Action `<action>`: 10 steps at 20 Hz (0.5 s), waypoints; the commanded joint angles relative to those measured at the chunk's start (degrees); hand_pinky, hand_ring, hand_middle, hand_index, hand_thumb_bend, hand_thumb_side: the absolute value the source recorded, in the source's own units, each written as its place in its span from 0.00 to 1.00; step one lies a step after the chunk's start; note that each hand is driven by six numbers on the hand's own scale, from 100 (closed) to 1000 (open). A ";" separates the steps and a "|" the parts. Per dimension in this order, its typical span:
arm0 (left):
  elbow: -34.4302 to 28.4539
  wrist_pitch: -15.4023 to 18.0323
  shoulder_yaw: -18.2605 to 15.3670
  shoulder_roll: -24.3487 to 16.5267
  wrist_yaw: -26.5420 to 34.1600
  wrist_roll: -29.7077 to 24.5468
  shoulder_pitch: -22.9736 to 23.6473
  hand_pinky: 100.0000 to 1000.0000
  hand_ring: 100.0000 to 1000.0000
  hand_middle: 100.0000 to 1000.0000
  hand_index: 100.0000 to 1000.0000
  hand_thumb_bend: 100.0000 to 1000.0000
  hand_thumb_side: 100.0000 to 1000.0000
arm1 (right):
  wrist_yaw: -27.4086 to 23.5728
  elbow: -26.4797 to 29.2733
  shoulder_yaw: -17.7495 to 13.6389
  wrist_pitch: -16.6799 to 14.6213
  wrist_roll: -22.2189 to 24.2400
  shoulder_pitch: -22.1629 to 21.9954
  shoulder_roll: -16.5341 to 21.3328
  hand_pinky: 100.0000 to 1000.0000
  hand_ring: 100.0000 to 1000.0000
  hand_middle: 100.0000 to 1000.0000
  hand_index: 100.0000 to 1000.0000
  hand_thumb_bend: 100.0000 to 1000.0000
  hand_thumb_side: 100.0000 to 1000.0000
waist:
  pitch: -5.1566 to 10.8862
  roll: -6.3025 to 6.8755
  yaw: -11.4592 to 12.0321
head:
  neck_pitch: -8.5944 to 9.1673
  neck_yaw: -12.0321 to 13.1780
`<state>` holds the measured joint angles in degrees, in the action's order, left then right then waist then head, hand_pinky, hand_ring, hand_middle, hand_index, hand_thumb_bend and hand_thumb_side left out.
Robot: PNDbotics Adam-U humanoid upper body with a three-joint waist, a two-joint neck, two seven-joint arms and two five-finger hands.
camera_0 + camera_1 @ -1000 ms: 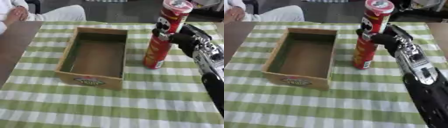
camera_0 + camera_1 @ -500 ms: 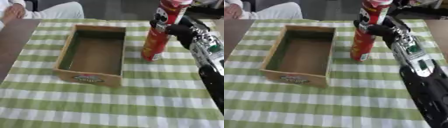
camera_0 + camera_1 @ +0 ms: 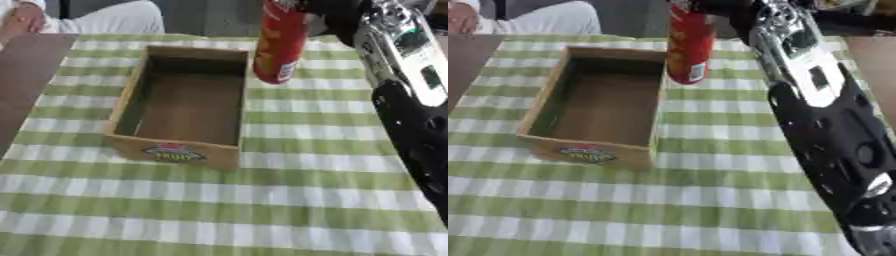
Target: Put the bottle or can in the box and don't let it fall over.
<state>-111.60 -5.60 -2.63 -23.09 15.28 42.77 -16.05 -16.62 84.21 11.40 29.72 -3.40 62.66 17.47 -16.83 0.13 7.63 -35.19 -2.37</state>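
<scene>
On the green-and-white checked cloth (image 3: 262, 200) sits an open wooden box (image 3: 131, 100), long side running away from the camera, label (image 3: 173, 152) on its near end wall. Box holds nothing, only its bare brown floor shows. Red can (image 3: 280, 42), tall tube, is upright or nearly so, just beside the box's far right corner, outside it; its top is cut off by the frame edge. White patch shows near the can's base. Can's bottom looks raised off the cloth, over the far right rim area, though contact is hard to tell. Right hand (image 3: 719, 6) at the top edge, by the can's upper part; fingers mostly out of frame, but they grip it. Right arm, black and silver, fills the right side. Bare brown table (image 3: 26, 75) shows at left of the cloth. Left hand not visible.
</scene>
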 commanded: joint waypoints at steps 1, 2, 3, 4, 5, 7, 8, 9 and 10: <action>-0.69 0.16 -0.21 -1.41 -0.21 -0.22 -0.49 0.64 0.67 0.61 0.68 0.22 0.55 | 0.58 0.33 0.47 0.63 0.18 3.13 -2.23 0.98 1.00 0.95 0.15 0.00 0.07 | 1.58 0.02 0.35 | -0.40 -0.63; -0.69 0.20 -0.26 -1.36 -0.23 -0.17 -0.55 0.64 0.67 0.61 0.68 0.22 0.55 | 0.66 0.03 0.71 0.66 0.23 3.86 -3.20 0.98 1.00 0.94 0.15 0.00 0.07 | 1.58 -0.09 0.52 | -0.42 -0.87; -0.69 0.25 -0.33 -1.29 -0.25 -0.09 -0.61 0.64 0.67 0.61 0.68 0.22 0.55 | 0.80 -0.44 0.95 0.70 0.31 4.50 -4.15 0.98 1.00 0.94 0.15 0.00 0.07 | 1.57 -0.21 0.70 | -0.42 -1.15; -0.70 0.32 -0.39 -1.22 -0.27 0.01 -0.68 0.64 0.67 0.61 0.68 0.22 0.55 | 1.04 -1.07 1.14 0.75 0.39 5.07 -5.05 0.98 1.00 0.94 0.15 0.00 0.07 | 1.56 -0.31 0.88 | -0.39 -1.41; -0.73 0.39 -0.43 -1.14 -0.28 0.08 -0.78 0.64 0.67 0.61 0.68 0.22 0.55 | 1.33 -1.66 1.29 0.72 0.54 5.53 -5.87 0.98 1.00 0.94 0.15 0.00 0.07 | 1.48 -0.41 1.12 | -0.30 -1.76; -0.83 0.46 -0.40 -1.00 -0.23 0.13 -1.09 0.64 0.67 0.61 0.68 0.22 0.55 | 2.24 -2.80 1.38 0.49 1.29 6.32 -7.50 0.98 1.00 0.94 0.15 0.00 0.07 | 1.23 -0.53 1.75 | -0.04 -2.52; -0.86 0.43 -0.36 -0.93 -0.24 0.11 -1.29 0.64 0.67 0.61 0.68 0.22 0.55 | 2.68 -3.31 1.29 0.25 1.70 6.65 -8.31 0.98 1.00 0.95 0.15 0.00 0.07 | 1.06 -0.56 2.19 | 0.12 -3.00; -0.92 0.43 -0.33 -0.81 -0.19 0.09 -1.51 0.64 0.67 0.61 0.68 0.22 0.55 | 3.07 -3.82 1.17 -0.08 2.08 6.94 -9.10 0.98 1.00 0.95 0.16 0.00 0.07 | 0.87 -0.56 2.69 | 0.24 -3.57; -0.97 0.45 -0.33 -0.70 -0.12 0.09 -1.73 0.64 0.67 0.61 0.68 0.22 0.55 | 3.44 -4.32 1.07 -0.54 2.38 7.17 -9.80 0.98 1.00 0.95 0.16 0.00 0.08 | 0.69 -0.57 3.16 | 0.34 -4.12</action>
<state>-111.62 -5.35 -2.63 -23.06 15.12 42.81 -17.04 -13.86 79.87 12.84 29.63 -1.52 68.21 8.29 -17.06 -0.70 10.91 -35.55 -5.81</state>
